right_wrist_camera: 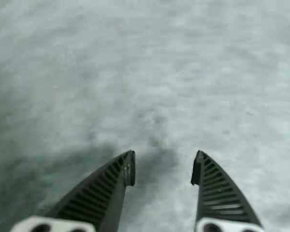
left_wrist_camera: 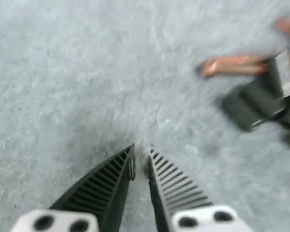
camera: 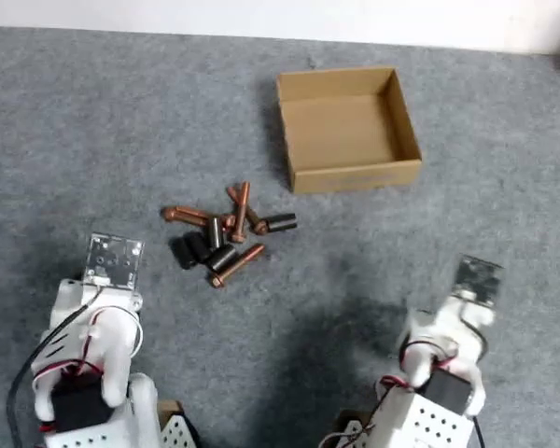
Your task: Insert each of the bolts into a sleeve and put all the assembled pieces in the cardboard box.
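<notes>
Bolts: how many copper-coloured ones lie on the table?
4. One bolt lies leftmost; two crossed bolts lie nearest the box; one bolt lies farthest from it. The black sleeves may hide others.

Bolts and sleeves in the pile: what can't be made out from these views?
High view: how many sleeves there are; they overlap, dark and small.
High view: whether any bolt already sits in a sleeve; too small.
Left wrist view: the pile is blurred and cut off by the edge.
</notes>
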